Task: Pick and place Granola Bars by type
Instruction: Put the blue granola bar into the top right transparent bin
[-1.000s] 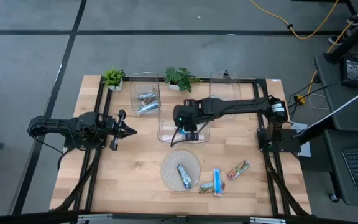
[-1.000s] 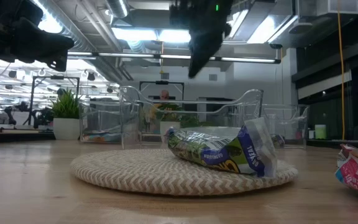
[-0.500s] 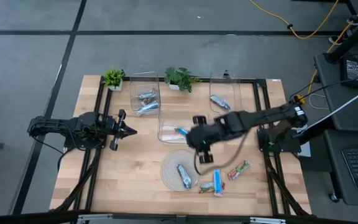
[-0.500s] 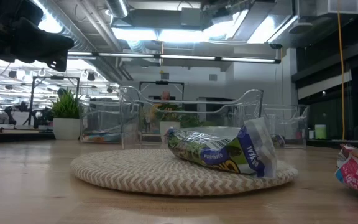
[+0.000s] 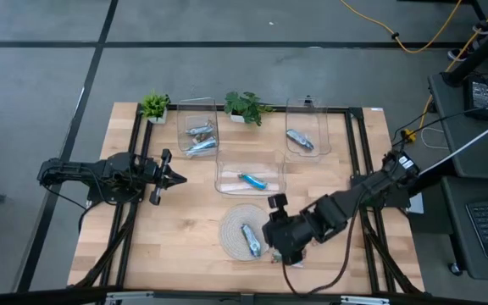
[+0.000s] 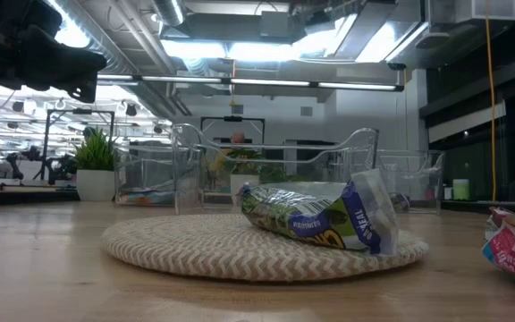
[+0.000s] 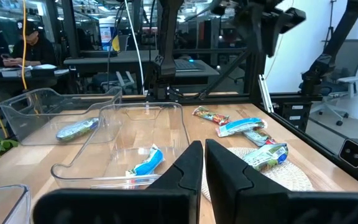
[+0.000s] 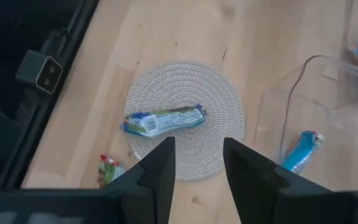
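Sorted: blue bar (image 5: 252,180) in middle bin (image 5: 227,185); silvery bars (image 5: 199,138) in left bin; one in right bin (image 5: 318,150). Left: green bar (image 5: 250,239) on woven mat (image 5: 231,222); others beside. Right gripper (image 5: 280,247) above mat edge, fingers apart, empty. Left gripper (image 5: 179,178) parked, fingers together.

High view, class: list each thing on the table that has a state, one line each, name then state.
Left gripper: shut, holds nothing, waiting at the table's left.
Right gripper: open, holds nothing, above the mat.
Middle bin: holds one blue bar.
Woven mat: carries one green bar, lying flat.
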`<act>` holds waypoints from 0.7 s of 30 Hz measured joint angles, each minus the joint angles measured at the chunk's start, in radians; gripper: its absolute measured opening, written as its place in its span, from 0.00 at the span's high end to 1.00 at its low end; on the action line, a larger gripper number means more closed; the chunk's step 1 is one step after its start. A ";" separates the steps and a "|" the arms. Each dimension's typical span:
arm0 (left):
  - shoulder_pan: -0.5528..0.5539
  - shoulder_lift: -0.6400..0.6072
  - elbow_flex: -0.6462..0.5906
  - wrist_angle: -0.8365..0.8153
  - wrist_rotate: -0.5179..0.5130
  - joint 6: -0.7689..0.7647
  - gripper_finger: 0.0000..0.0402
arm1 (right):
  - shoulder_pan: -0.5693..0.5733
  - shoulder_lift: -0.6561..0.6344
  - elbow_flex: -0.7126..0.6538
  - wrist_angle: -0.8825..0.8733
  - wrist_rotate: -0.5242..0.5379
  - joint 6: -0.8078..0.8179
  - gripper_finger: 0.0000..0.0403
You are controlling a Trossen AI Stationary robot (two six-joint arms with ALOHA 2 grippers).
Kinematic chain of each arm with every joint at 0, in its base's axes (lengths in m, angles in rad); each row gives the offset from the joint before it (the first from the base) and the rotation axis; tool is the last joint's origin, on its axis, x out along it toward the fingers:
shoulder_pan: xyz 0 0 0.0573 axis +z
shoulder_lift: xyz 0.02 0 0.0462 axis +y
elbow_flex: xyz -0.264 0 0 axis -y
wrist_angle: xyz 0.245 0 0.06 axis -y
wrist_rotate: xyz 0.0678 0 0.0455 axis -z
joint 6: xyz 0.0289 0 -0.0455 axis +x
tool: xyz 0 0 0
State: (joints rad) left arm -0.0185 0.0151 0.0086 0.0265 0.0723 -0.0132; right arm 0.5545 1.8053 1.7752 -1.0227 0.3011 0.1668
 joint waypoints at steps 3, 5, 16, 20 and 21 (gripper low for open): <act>0.000 0.000 0.000 0.000 0.000 0.000 0.96 | 0.008 0.020 0.000 0.022 0.002 0.014 0.66; 0.000 0.000 0.000 0.000 0.000 0.000 0.96 | 0.008 0.037 0.000 0.028 -0.006 0.014 0.66; 0.000 0.000 0.000 0.000 0.000 0.000 0.96 | -0.002 0.136 0.000 0.081 -0.048 0.014 0.53; 0.000 0.000 0.000 0.000 0.000 0.000 0.96 | -0.002 0.175 0.000 0.084 -0.044 0.047 0.39; 0.000 0.000 0.000 0.000 0.000 0.000 0.97 | -0.002 0.184 0.000 0.085 -0.042 0.067 0.36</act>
State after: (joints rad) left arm -0.0185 0.0149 0.0083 0.0265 0.0722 -0.0130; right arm 0.5522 1.9895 1.7752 -0.9378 0.2595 0.2338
